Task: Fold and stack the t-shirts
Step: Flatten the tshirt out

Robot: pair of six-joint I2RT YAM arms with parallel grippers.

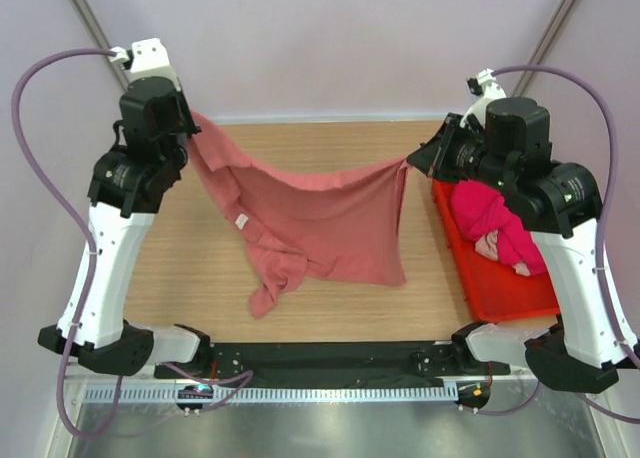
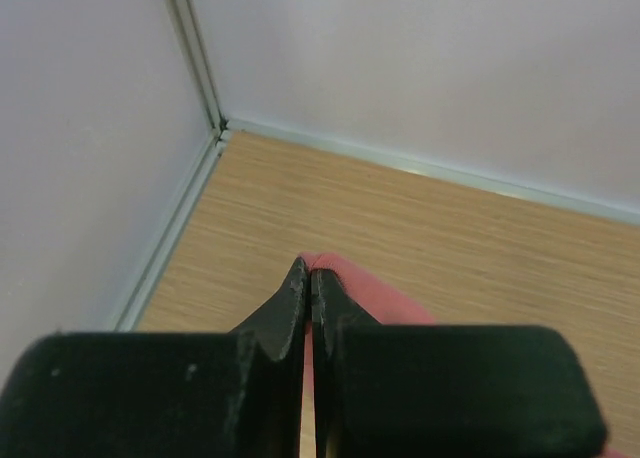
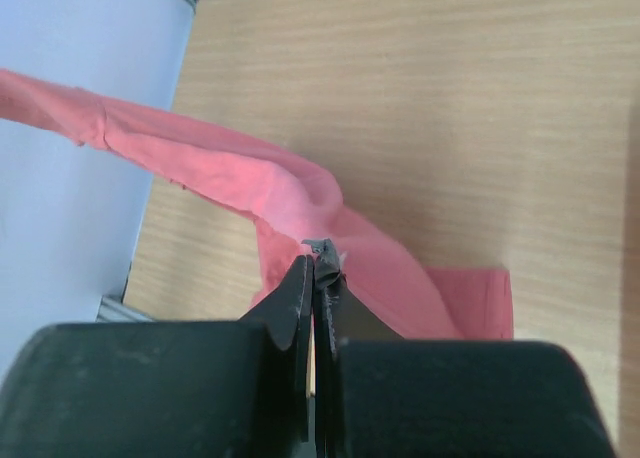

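A large salmon t-shirt (image 1: 320, 223) hangs stretched between my two grippers above the wooden table (image 1: 200, 288); its lower part droops with a sleeve dangling at the lower left. My left gripper (image 1: 195, 128) is shut on one corner of the salmon t-shirt at the back left; the cloth shows past the fingertips in the left wrist view (image 2: 370, 290). My right gripper (image 1: 412, 161) is shut on the opposite corner at the back right; the shirt trails away in the right wrist view (image 3: 290, 193). A bright magenta t-shirt (image 1: 495, 228) lies bunched in the red bin (image 1: 500, 293), with pale pink cloth (image 1: 490, 246) beside it.
The red plastic bin stands along the table's right edge, under my right arm. Pale walls close the back and sides. A black rail (image 1: 320, 358) with the arm bases runs along the near edge.
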